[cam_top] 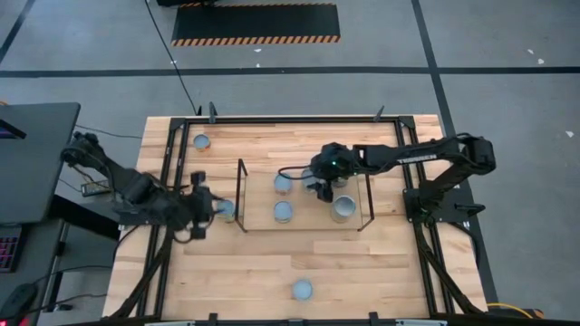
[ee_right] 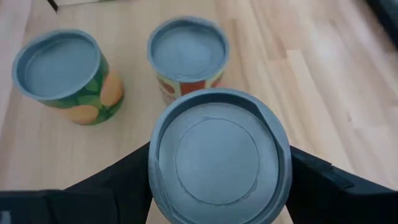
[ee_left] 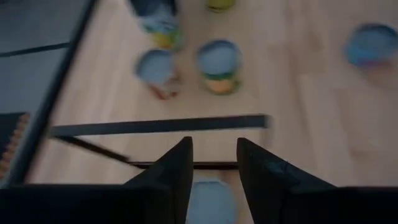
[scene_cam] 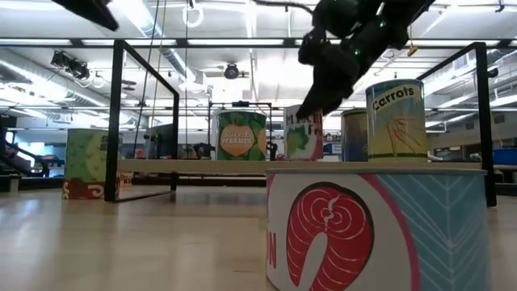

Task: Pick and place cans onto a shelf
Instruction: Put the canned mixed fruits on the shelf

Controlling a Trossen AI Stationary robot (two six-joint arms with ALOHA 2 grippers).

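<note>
**Right gripper holds a can over the shelf; left gripper at a can by the shelf's end frame**

The table (cam_top: pixel 272 263) carries the shelf (cam_top: pixel 304 217), the landmark for everything here. From above, the shelf board shows two free cans, one near its middle (cam_top: pixel 284 211) and one behind that (cam_top: pixel 283 183). A third, larger can (cam_top: pixel 343 208) sits toward the shelf's far end from the left arm, and the right gripper (cam_top: pixel 323 190) is just beside it. The right wrist view settles what the overhead cannot: the dark fingers (ee_right: pixel 124 180) press both sides of another, smaller grey-topped can (ee_right: pixel 219 163), so the right gripper grips it, with the two other shelf cans beyond. The level view shows the larger can's label, reading "Carrots" (scene_cam: pixel 396 120), standing on the shelf, with the right gripper (scene_cam: pixel 327 81) dark beside it.

The left gripper (cam_top: pixel 207 206) lies just outside the shelf's wire end frame (cam_top: pixel 243 195), at a can (cam_top: pixel 225 208) there. Its wrist view shows the fingers (ee_left: pixel 177 171) partly apart with a can top (ee_left: pixel 210 199) between them; whether they pinch it cannot be told.

Off the shelf, one can (cam_top: pixel 201 141) stands well behind it near the table's rear edge, and another (cam_top: pixel 302 290) well in front; the level view shows this front one as a large salmon-label can (scene_cam: pixel 376 230).
</note>
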